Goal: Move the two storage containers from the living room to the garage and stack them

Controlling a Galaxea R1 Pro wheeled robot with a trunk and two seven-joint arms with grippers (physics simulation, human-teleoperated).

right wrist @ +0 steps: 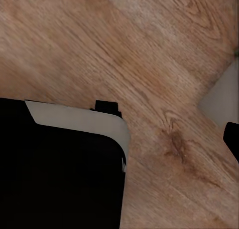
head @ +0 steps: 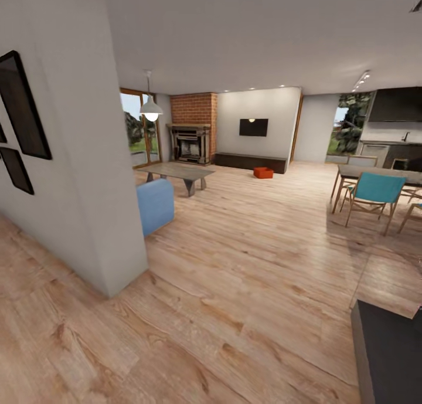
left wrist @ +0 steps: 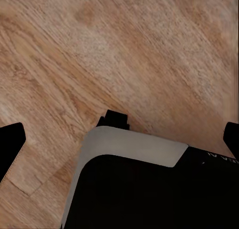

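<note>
One storage container sits far across the wood floor

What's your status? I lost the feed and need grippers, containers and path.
Left gripper and right gripper: fingers spread, nothing held. One orange storage container on the wood floor by the dark low cabinet, far ahead. Coffee table and blue seat left of route.

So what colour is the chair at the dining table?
Teal seat on a light wooden frame, clearest in the head view.

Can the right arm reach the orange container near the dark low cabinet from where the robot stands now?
Probably not. The storage container sits far across the wood floor, by the low cabinet, so the base would likely have to drive closer first.
</note>
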